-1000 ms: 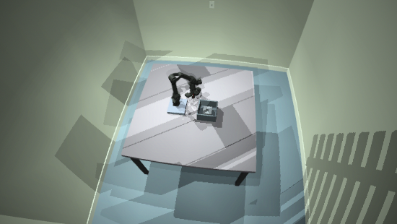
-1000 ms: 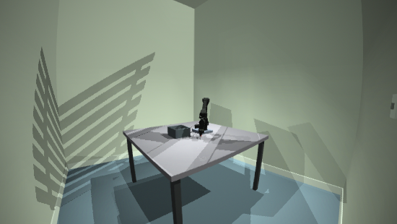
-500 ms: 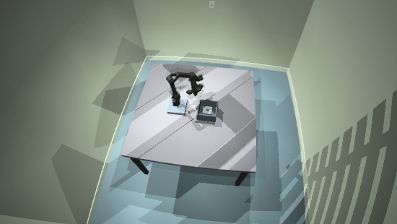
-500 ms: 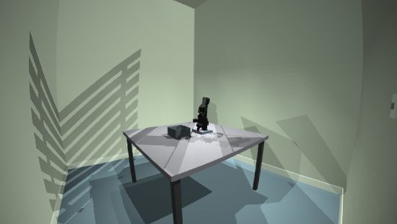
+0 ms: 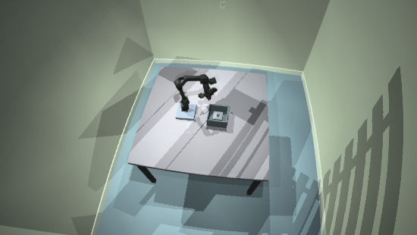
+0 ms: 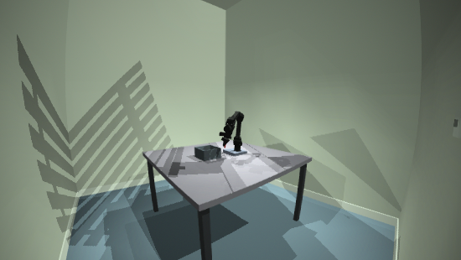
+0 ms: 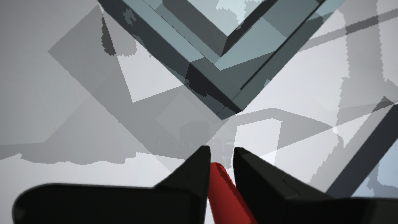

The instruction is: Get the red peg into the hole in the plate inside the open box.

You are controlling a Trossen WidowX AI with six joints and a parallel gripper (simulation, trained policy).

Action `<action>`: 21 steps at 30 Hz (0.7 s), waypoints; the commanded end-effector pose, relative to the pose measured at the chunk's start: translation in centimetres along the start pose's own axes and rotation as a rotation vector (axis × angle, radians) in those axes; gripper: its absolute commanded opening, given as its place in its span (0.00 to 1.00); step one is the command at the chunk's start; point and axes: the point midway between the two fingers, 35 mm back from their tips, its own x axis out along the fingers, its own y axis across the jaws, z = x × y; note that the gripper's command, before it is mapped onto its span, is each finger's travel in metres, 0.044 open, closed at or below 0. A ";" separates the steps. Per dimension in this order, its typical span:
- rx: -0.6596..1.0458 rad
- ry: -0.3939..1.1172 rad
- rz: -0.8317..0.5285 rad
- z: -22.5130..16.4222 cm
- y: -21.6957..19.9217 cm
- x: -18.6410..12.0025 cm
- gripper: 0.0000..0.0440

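Four pale green walls' shadows aside, one grey table (image 5: 182, 148) (image 6: 251, 180) stands on blue floor (image 5: 280, 159) (image 6: 268, 235), fingers pinching the red peg (image 5: 208, 97) (image 6: 225, 146) (image 7: 229, 197).One grey table (image 5: 182, 148) (image 6: 251, 180) (image 7: 45, 100) stands on blue floor (image 5: 280, 159) (image 6: 268, 235), the fingers above pinching the red peg (image 5: 208, 97) (image 6: 225, 146) (image 7: 229, 197).

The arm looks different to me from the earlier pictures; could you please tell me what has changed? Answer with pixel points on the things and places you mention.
In the top view, the gripper (image 5: 208, 97) (image 6: 225, 145) (image 7: 221, 154) has barely moved from its place near the pale base plate (image 5: 182, 117) (image 6: 242, 153). The red peg (image 5: 208, 97) (image 6: 225, 147) (image 7: 227, 195) is held now; when it was grasped I cannot tell. The open box (image 5: 217, 123) (image 6: 202, 153) (image 7: 150, 47) stayed put.
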 end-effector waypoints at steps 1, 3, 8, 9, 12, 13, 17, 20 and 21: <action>0.035 -0.026 0.000 1.8 0.2 -0.1 0.00; 0.056 -0.037 -0.002 2.8 0.2 0.0 0.00; 0.100 -0.062 -0.010 5.2 0.2 0.6 0.00; 0.107 -0.067 -0.012 5.7 0.2 0.7 0.00; 0.124 -0.078 -0.018 7.1 0.1 1.3 0.00; 0.129 -0.081 -0.021 7.6 0.0 1.5 0.00; 0.141 -0.089 -0.029 9.3 -0.2 2.4 0.00; 0.142 -0.091 -0.035 10.5 -0.3 3.3 0.00; 0.142 -0.091 -0.036 10.9 -0.4 3.6 0.00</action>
